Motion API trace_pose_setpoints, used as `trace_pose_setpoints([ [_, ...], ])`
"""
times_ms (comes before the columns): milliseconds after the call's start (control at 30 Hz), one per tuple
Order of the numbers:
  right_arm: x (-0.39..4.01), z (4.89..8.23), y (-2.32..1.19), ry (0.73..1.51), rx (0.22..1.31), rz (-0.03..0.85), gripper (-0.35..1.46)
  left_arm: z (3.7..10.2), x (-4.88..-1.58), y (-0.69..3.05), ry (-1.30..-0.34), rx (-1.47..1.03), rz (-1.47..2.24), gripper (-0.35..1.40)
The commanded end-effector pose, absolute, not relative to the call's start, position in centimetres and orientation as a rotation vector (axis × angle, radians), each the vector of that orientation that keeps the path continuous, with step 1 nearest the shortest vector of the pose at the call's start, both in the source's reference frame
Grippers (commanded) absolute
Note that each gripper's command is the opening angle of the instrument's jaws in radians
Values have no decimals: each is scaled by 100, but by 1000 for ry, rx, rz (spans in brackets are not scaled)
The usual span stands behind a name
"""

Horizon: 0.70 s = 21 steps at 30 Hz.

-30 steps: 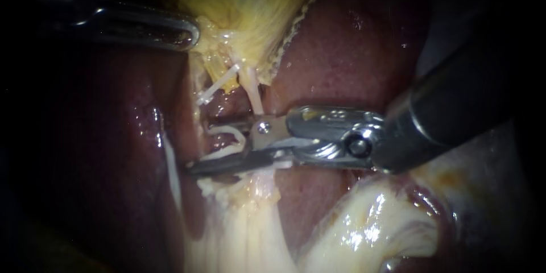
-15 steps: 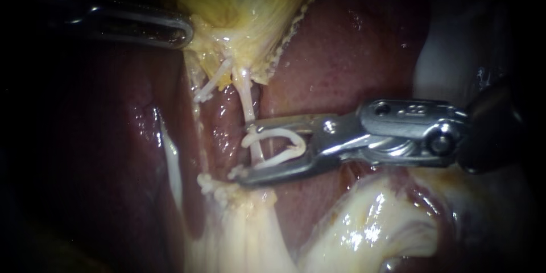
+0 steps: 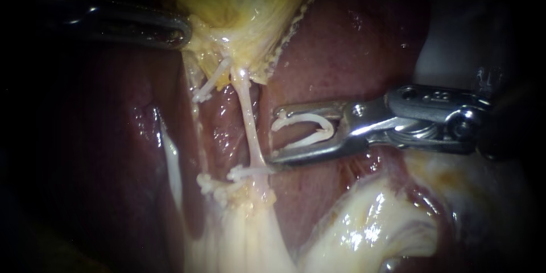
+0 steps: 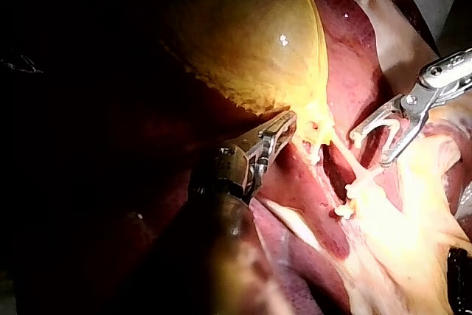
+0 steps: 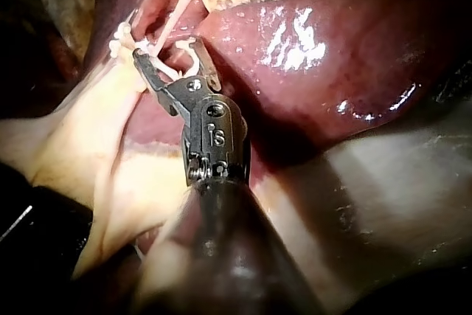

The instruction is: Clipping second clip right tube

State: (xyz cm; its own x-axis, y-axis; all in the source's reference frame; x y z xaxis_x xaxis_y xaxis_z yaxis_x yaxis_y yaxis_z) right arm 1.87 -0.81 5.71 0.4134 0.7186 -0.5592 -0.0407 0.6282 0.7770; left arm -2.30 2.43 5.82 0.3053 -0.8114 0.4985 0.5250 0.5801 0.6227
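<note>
The jaws of your right instrument (image 3: 277, 135) grip an open clip (image 3: 307, 117) just beside the right tube (image 3: 248, 125), and those of your left instrument (image 3: 183, 31) clamp the gallbladder (image 3: 250, 0).

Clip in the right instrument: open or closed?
Open. The loaded clip shows its two white legs spread in a U, beside the right tube, not around it.

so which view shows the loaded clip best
Endoscope view: the clip lies side-on, both legs clear between the jaws. Left wrist view shows it small, faint; right wrist view, foreshortened, partly behind the jaws.
</note>
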Motion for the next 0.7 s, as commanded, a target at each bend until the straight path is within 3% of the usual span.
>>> trace_pose_setpoints([
  [33,190,576,-83,1044,767,546,48,582,-230,243,-883,376,-912,-35],
  [233,213,604,-94,1025,798,581,50,583,-230,243,-883,376,-912,-35],
  [400,234,610,-102,1070,884,573,50,583,-230,242,-883,376,-912,-35],
  [533,242,603,-105,1111,994,562,50,583,-230,243,-883,376,-912,-35],
  [700,241,581,-114,1146,1032,573,49,583,-230,242,-883,376,-912,-35],
])
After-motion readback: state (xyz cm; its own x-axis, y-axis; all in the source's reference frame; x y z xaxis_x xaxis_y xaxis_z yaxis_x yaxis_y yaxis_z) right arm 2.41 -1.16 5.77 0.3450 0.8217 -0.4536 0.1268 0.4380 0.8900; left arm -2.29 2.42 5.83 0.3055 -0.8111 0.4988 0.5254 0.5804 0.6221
